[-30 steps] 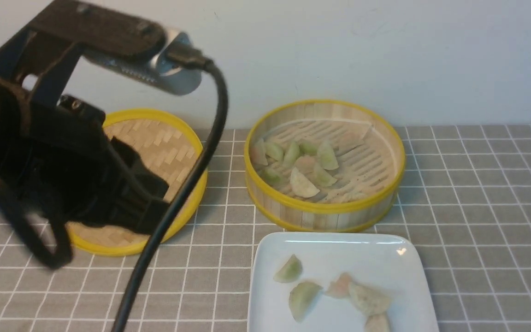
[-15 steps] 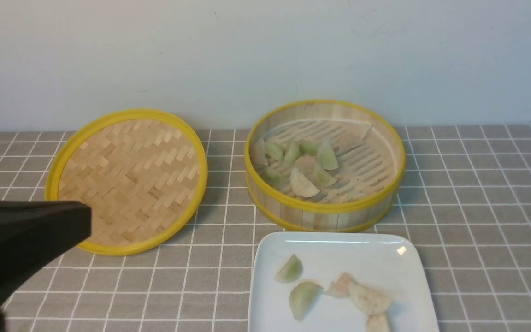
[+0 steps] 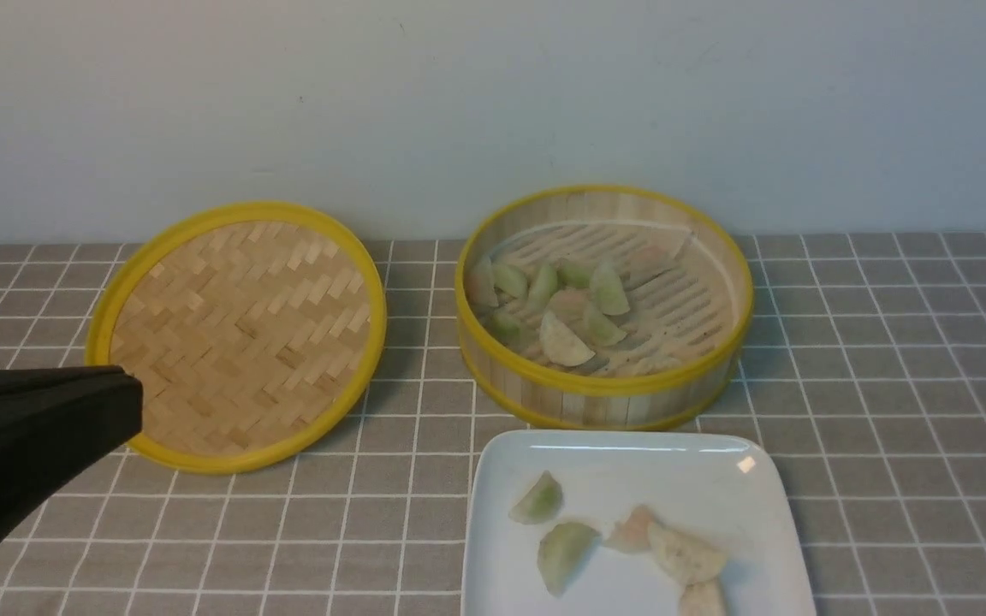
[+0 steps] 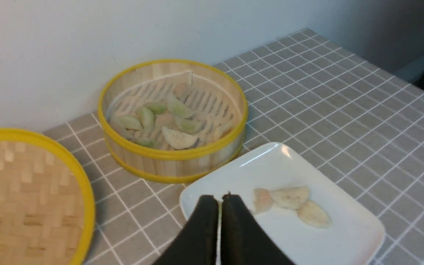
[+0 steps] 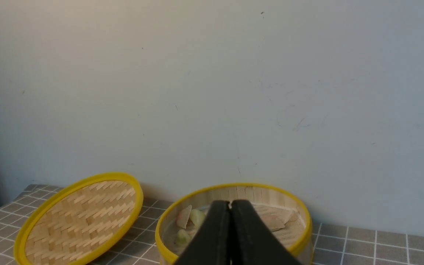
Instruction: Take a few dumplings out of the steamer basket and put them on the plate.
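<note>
The steamer basket (image 3: 604, 389) stands at the back, right of centre, with several pale green and cream dumplings (image 3: 563, 340) on the left of its slatted floor. In front of it lies the white plate (image 3: 715, 488) holding several dumplings (image 3: 686, 554). My left gripper (image 3: 135, 400) hangs at the lower left, away from both. In the left wrist view it (image 4: 220, 198) is shut and empty. My right gripper (image 5: 230, 203) is outside the front view. Its wrist view shows it shut and empty, facing the basket (image 5: 304, 224).
The shallow woven lid (image 3: 240, 334) with a yellow rim leans against the wall to the left of the basket, just beyond my left gripper. A grey checked cloth (image 3: 887, 385) covers the table, and a pale wall (image 3: 493, 103) stands right behind the basket and lid.
My left arm has pulled back from over the lid towards the lower left, and only its black fingers remain in the front view. The dumplings, basket and plate have not moved.
</note>
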Controlling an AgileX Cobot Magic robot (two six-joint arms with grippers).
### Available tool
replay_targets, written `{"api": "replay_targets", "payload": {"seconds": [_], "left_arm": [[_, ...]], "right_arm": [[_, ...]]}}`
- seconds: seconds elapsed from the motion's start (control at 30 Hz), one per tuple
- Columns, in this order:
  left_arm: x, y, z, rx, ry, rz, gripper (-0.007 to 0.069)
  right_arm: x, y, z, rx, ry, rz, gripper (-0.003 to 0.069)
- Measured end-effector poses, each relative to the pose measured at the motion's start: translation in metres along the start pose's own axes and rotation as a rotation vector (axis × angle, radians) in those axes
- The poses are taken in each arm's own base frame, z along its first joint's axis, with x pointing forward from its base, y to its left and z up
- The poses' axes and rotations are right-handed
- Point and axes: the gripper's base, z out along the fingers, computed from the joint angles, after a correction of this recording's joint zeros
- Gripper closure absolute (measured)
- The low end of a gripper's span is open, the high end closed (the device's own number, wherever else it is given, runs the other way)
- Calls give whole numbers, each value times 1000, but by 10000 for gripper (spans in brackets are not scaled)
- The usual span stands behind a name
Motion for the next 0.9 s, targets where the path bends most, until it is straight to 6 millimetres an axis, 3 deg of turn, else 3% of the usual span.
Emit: {"api": "replay_targets", "payload": {"seconds": [0.13, 0.27, 0.33, 0.53, 0.67, 0.9], "left_arm": [[27, 12, 0, -120, -93, 49, 629], [73, 25, -2, -290, -161, 20, 629], [113, 32, -1, -424, -179, -7, 629], [189, 40, 13, -563, -104, -62, 629], [204, 41, 16, -567, -69, -73, 629], [208, 40, 17, -560, -32, -84, 629]], "right_arm": [[0, 0, 0, 0, 0, 0, 673], [0, 0, 0, 0, 0, 0, 673], [0, 0, 0, 0, 0, 0, 673], [0, 0, 0, 0, 0, 0, 673], [0, 0, 0, 0, 0, 0, 673], [0, 0, 0, 0, 0, 0, 673]]}}
